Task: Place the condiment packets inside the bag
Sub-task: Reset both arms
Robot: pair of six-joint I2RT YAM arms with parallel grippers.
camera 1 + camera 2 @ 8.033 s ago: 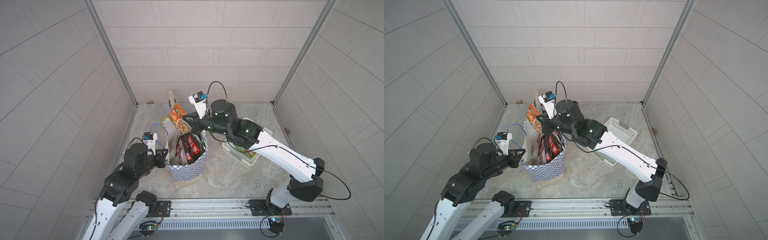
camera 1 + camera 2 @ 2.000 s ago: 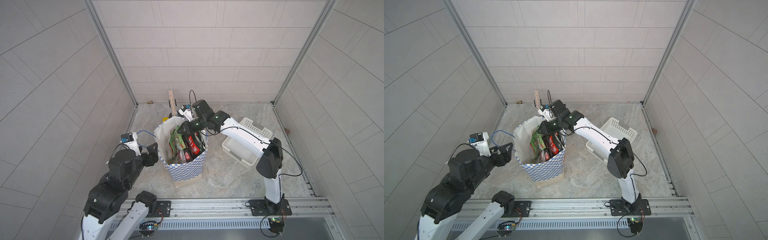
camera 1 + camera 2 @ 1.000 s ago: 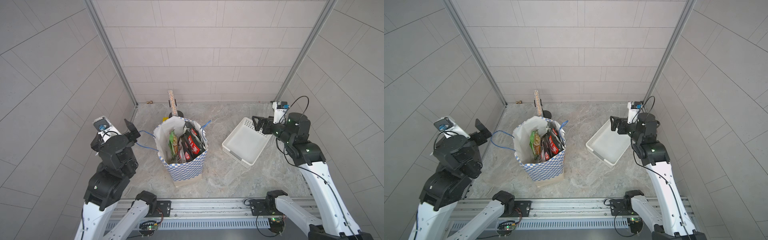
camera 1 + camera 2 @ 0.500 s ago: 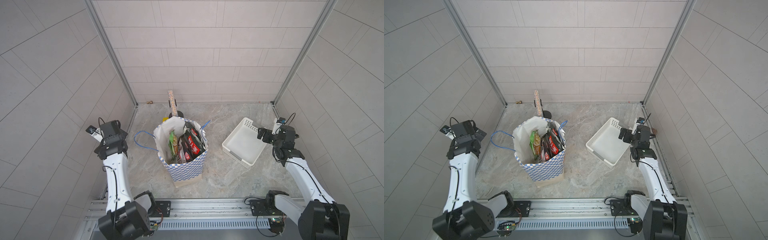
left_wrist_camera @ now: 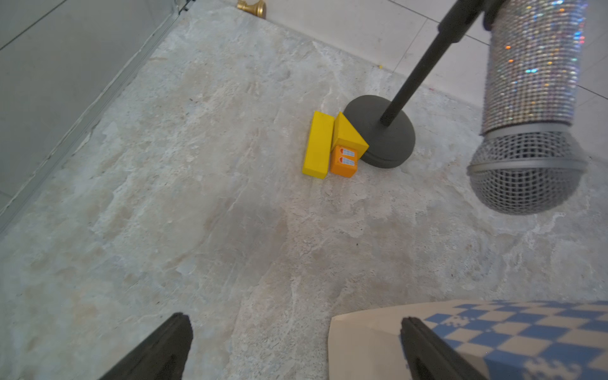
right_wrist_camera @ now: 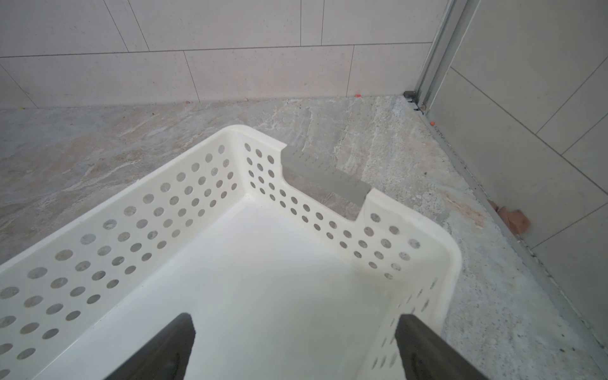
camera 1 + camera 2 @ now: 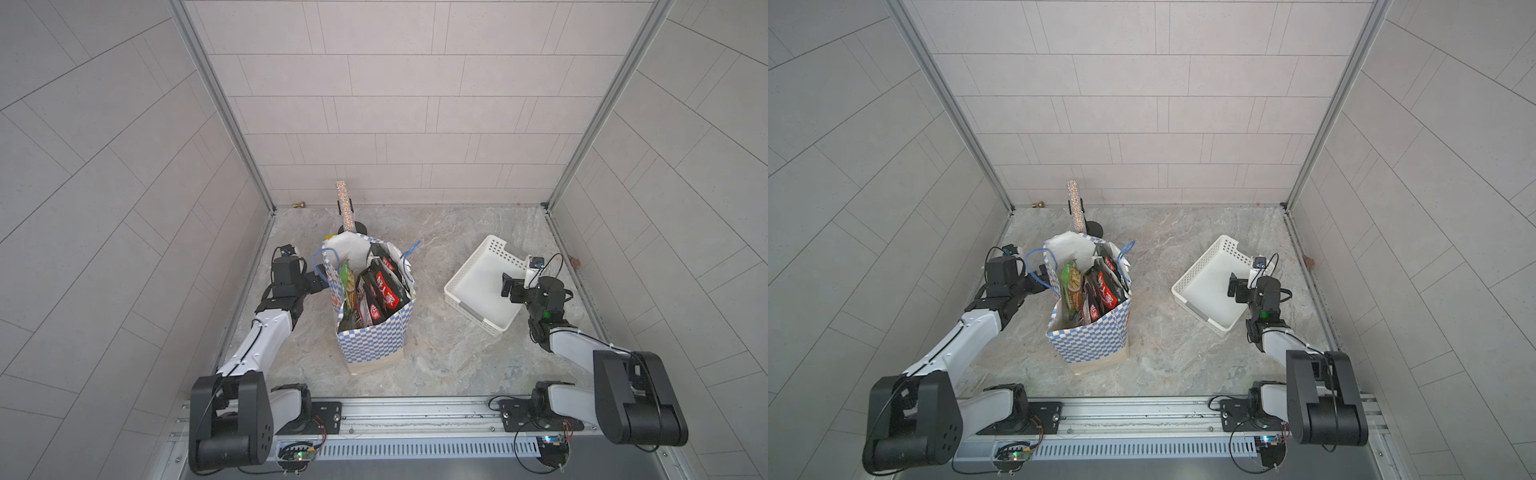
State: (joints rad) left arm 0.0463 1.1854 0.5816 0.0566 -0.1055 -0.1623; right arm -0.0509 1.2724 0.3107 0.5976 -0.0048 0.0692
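Room: grey tiled walls around a marbled tabletop (image 7: 436, 365), with a glittery microphone (image 7: 344, 203) on a stand near the back edge.
Bag: the checked bag (image 7: 374, 345) stands upright left of the tabletop's middle.
Packets: the condiment packets (image 7: 384, 293) all sit upright inside the bag, tops showing at its mouth.
Basket: the white basket (image 7: 473, 311) near the right edge is bare.
Change: two seconds ago the right arm was reaching into the bag; both arms have now folded back low.
Left gripper (image 5: 292, 329): fingers spread, holding nothing, just beside the bag's left wall.
Right gripper (image 6: 292, 325): fingers spread over the basket, empty.
Meaning: packing looks finished to me.
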